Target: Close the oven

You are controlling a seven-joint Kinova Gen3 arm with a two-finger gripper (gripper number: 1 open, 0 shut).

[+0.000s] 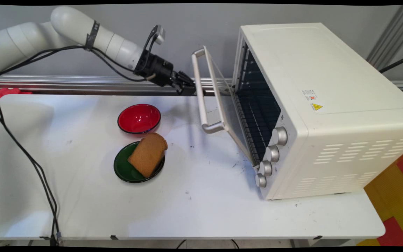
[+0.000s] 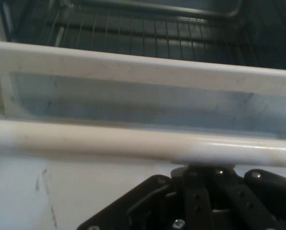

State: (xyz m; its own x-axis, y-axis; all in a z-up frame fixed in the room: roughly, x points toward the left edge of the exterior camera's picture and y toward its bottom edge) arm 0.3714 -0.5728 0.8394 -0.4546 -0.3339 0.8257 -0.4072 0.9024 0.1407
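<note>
The fingers are shut and gripping nothing; the gripper (image 1: 191, 87) is sitting right against the one door handle (image 1: 201, 94) (image 2: 133, 141) of the single toaster oven (image 1: 327, 105), door (image 1: 222, 101) hanging half open. At its 7 o'clock, one red bowl (image 1: 139, 118) and one green plate (image 1: 122, 168) bearing one bread slice (image 1: 148, 154) are resting on the table (image 1: 187, 210). Four knobs (image 1: 272, 153) are lining the oven's front.

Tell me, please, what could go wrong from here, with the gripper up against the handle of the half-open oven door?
The gripper sits right at the door handle of the toaster oven. Its shut fingers are not gripping the handle, so it might slip off and let the partly open glass door swing. A hard pull could also drag the oven itself across the table. If the arm sweeps low, it might clip the red bowl or the bread on the green plate.
</note>
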